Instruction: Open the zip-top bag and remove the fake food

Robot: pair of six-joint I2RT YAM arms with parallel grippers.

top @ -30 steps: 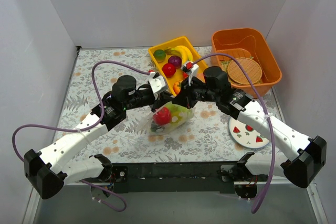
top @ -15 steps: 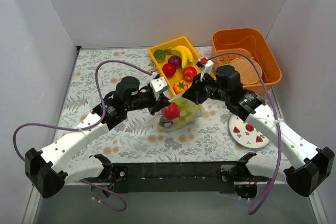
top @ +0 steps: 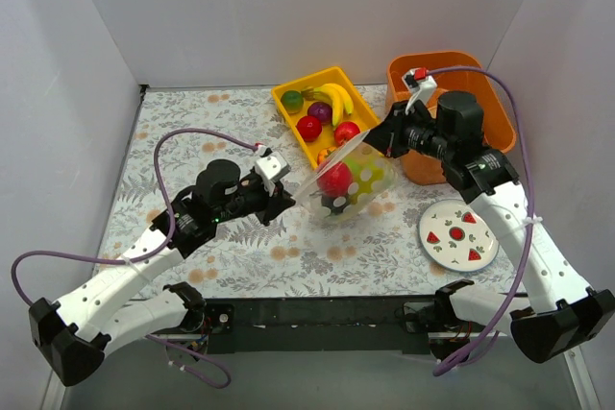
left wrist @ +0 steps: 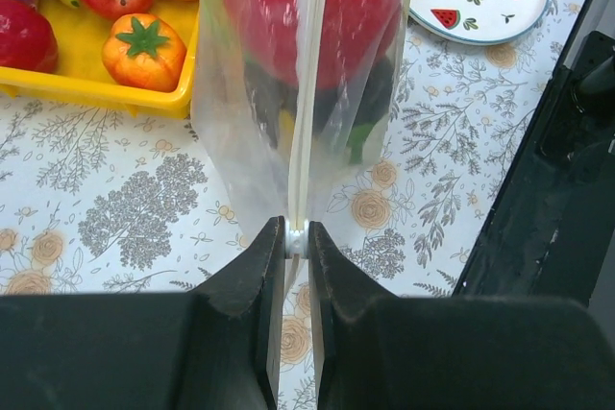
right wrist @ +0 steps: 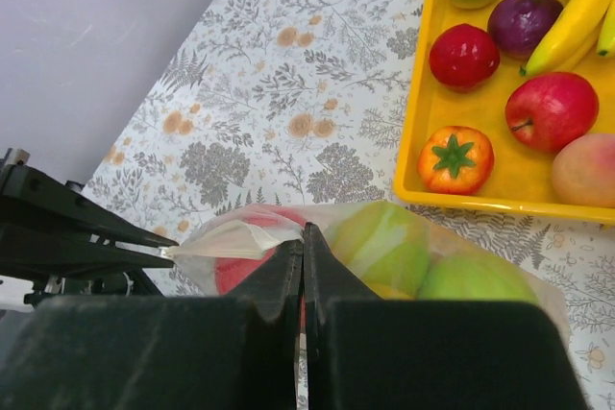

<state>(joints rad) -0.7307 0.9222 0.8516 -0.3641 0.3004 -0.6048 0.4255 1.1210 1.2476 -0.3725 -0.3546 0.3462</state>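
Note:
The clear zip-top bag (top: 348,178) hangs stretched between my two grippers, above the table. Inside it are a red piece (top: 333,180), light green apples (top: 370,176) and darker pieces lower down. My left gripper (top: 288,201) is shut on the white zip slider (left wrist: 298,237) at the bag's lower left end; the zip strip (left wrist: 306,93) runs straight away from it. My right gripper (top: 378,137) is shut on the bag's upper edge (right wrist: 250,237) near the orange basket. The right wrist view shows the green apples (right wrist: 384,237) and the red piece (right wrist: 235,271) through the plastic.
A yellow tray (top: 332,72) at the back holds a banana, red apples and an orange tomato-like fruit (left wrist: 144,50). An orange basket (top: 459,57) stands at the back right, under my right arm. A white plate (top: 457,237) with watermelon prints lies at the front right.
My right gripper has moved up and right toward the orange basket, lifting the bag. My left gripper has drawn back to the left, so the bag's top is stretched between them.

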